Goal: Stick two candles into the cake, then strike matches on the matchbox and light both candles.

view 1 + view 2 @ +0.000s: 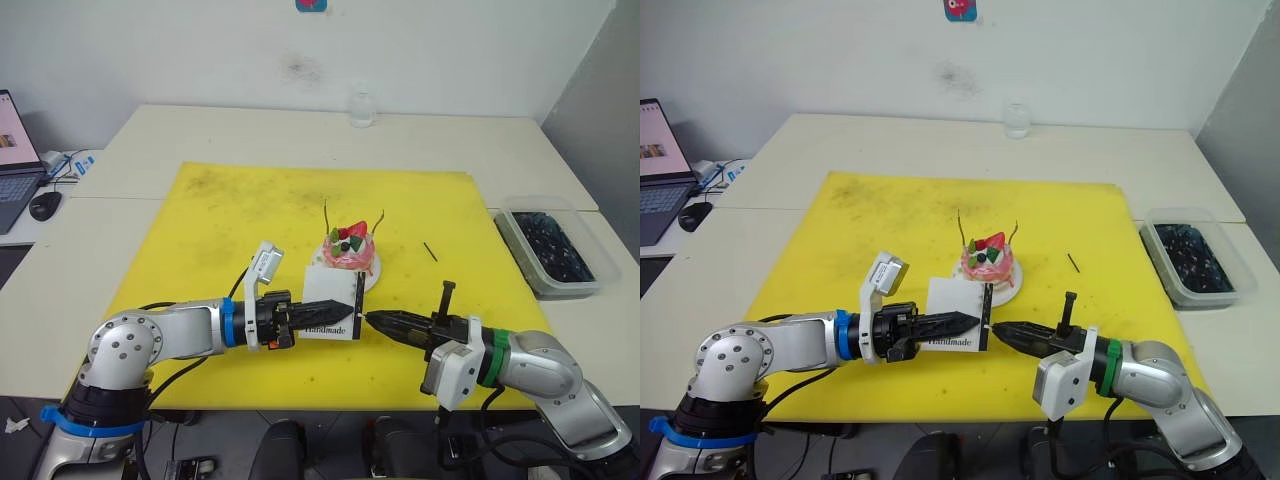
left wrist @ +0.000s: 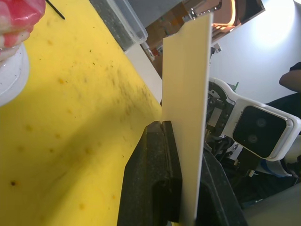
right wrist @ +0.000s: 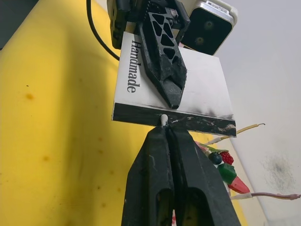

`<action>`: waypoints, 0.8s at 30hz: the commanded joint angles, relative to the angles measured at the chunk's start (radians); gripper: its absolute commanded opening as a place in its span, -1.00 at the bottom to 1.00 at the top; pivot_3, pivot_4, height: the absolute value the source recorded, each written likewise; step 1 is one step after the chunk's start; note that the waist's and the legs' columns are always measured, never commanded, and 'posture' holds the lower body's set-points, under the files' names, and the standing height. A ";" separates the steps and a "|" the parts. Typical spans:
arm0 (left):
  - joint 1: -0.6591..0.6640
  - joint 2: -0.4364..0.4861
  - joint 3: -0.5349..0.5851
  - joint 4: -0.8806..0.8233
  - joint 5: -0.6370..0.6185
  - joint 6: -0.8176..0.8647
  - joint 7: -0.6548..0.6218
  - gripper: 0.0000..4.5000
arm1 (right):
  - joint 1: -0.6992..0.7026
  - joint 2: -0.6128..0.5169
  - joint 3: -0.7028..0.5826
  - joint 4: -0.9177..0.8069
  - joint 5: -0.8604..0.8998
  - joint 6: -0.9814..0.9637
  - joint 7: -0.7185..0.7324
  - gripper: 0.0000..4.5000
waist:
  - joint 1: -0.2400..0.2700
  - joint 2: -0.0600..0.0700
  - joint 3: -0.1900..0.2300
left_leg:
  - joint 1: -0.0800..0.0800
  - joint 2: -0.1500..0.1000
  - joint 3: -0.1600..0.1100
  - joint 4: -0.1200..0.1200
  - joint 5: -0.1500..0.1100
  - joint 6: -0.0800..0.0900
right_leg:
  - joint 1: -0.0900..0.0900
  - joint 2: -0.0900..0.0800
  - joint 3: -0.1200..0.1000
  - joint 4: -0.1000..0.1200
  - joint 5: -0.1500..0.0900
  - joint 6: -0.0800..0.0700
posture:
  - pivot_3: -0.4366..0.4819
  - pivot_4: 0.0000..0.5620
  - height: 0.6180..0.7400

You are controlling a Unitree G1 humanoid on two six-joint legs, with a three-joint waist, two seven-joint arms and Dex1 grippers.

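The pink-and-white cake sits on a white plate in the middle of the yellow mat, with two thin curved candles standing up from it. Just in front of it my left gripper is shut on the white "Handmade" matchbox, held upright with its black strip facing right. My right gripper is shut on a match whose pale head touches that strip. Another dark match lies on the mat right of the cake.
A clear tub of dark pieces stands off the mat's right edge. A glass sits at the table's far side. A laptop and mouse are at far left. The yellow mat covers the middle of the table.
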 commanded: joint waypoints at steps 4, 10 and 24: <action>-0.012 -0.001 0.009 -0.015 -0.058 -0.001 -0.005 -1.00 | -0.016 0.008 0.009 0.003 -0.004 0.009 0.002 -0.99 | 0.000 0.000 0.000 | 0.000 0.000 0.000 0.000 0.000 0.000 | 0.000 0.000 0.000 0.000 0.000 0.000 | -0.05 -0.47 1.00; -0.005 -0.020 -0.006 -0.027 -0.085 -0.008 0.013 -1.00 | -0.036 0.028 0.037 -0.002 -0.014 0.028 0.005 -0.99 | 0.000 0.000 0.000 | 0.000 0.000 0.000 0.000 0.000 0.000 | 0.000 0.000 0.000 0.000 0.000 0.000 | -0.05 -0.47 1.00; -0.374 0.161 0.178 0.143 -0.132 -0.056 -0.011 -1.00 | 0.020 -0.086 0.018 -0.017 0.091 0.010 0.108 -0.99 | 0.011 0.003 -0.002 | 0.002 -0.001 0.002 0.000 0.000 0.000 | 0.001 0.003 0.001 0.000 0.000 0.000 | -0.05 -0.47 1.00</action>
